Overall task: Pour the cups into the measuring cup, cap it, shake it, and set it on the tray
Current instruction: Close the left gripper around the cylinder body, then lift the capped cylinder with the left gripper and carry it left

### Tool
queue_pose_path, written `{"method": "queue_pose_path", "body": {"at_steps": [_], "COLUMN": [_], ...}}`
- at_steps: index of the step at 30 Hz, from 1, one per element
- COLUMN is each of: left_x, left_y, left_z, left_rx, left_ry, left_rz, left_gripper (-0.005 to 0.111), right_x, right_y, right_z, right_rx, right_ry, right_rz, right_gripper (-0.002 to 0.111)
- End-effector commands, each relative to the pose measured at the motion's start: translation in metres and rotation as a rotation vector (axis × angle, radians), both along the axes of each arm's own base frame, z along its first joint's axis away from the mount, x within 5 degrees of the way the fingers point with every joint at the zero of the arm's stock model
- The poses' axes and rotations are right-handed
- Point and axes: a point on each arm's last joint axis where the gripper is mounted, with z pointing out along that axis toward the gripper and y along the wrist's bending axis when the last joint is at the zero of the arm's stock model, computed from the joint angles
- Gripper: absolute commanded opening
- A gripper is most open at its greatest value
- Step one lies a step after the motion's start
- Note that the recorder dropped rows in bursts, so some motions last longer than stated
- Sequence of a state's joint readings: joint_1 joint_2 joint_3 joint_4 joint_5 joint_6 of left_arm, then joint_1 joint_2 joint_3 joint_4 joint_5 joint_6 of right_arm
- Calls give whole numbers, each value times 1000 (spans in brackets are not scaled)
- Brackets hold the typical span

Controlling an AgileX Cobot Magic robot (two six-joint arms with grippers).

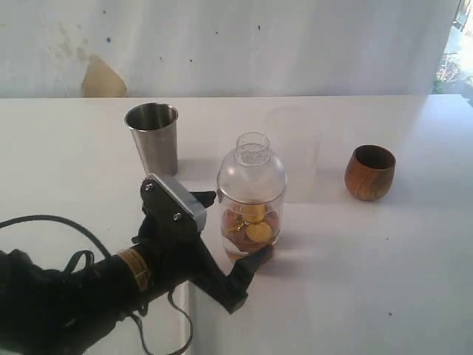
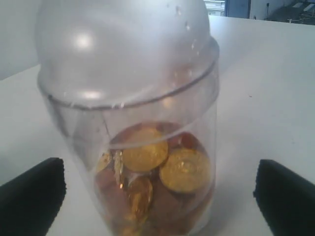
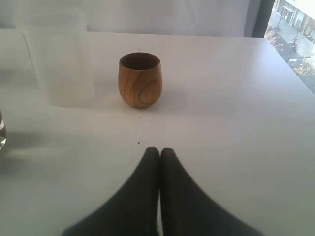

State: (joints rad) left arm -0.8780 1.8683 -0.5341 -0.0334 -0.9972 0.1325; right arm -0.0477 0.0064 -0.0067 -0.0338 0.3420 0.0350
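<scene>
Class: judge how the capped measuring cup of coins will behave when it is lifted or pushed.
Probably bottom-heavy: the coins sit low in the measuring cup, so it should resist tipping. Its smooth clear wall may slip in a loose grip. The domed cap might shift if squeezed near its seam.

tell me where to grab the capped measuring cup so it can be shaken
Grip the straight lower wall of the measuring cup, below the seam of the cap, coming in level from the side. The cup stands upright and that part is cylindrical, so flat fingers should seat squarely; the rounded dome would likely slip. The open left gripper straddles that wall.
</scene>
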Motion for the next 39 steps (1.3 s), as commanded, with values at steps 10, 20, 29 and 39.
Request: {"method": "queue_pose_path", "body": {"at_steps": [10, 20, 29, 39], "left_x": [31, 48, 50, 50], "left_y": [-45, -66, -68, -68], "left_z": [-10, -9, -13, -7], "left_rx": [-5, -32, -17, -46], "left_ry": [10, -10, -3, 11], "left_rz": [-32, -36, -37, -33], "left_gripper": [105, 105, 105, 22], "right_x": [0, 0, 0, 0], "right_y": [0, 0, 0, 0], "right_z": [-2, -2, -2, -2], "right_rx": [4, 4, 4, 4], "right_ry": [-1, -1, -1, -1], "right_rz": [4, 4, 4, 4], "right_gripper": [0, 0, 0, 0]}}
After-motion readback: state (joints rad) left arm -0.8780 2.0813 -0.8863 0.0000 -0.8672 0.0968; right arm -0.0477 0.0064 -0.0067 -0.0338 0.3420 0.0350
